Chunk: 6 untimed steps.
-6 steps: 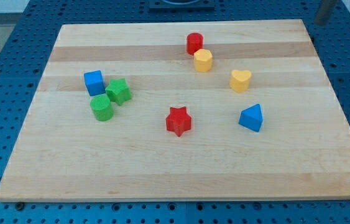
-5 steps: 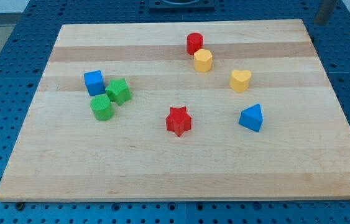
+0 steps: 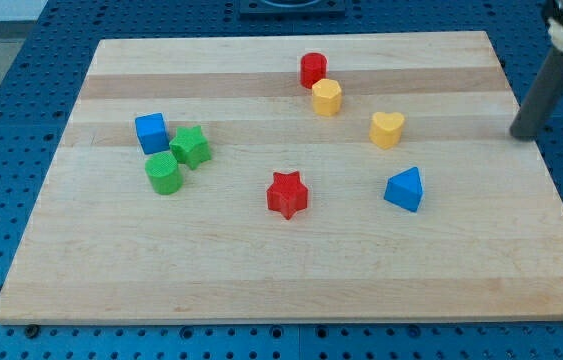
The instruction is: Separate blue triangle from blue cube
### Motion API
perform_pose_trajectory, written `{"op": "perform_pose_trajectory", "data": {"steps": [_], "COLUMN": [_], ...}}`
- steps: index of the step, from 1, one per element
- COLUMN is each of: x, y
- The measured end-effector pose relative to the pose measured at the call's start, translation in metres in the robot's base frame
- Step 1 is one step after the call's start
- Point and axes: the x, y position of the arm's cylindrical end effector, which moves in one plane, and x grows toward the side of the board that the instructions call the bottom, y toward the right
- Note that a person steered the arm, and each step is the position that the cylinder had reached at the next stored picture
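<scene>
The wooden counter (image 3: 291, 270) stretches out to the view's left of my tip (image 3: 524, 133), which sits at the counter's right edge, touching no block. My end effector is only a plain dark rod, so it neither opens nor closes and it holds nothing.

The blue triangle (image 3: 404, 190) lies nearest, a little to the view's left of my tip and toward the view's bottom. The blue cube (image 3: 150, 132) is far off to the left, roughly level with my tip, and well apart from the triangle already.

Other blocks lie between and around them. The yellow heart (image 3: 387, 129) is just left of my tip at about its height, with the yellow cylinder-like block (image 3: 326, 97) and the red cylinder (image 3: 312, 70) farther left and up. The red star (image 3: 286, 194) sits left of the triangle. Beside the cube are the green star (image 3: 191, 147) and the green cylinder (image 3: 164, 173).

The main risk, as I judge it, is approach direction: coming at the triangle from the right would shove it leftward toward the cube, shrinking the gap. A glancing contact on its slanted face could also spin it aside, or my sweep could clip the yellow heart.
</scene>
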Motion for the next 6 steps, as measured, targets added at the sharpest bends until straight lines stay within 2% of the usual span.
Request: {"op": "perform_pose_trajectory", "data": {"steps": [1,2,4,6], "x": [0.051,0.083,0.084,0.066], "y": [-0.025,-0.058,-0.14,-0.177]}}
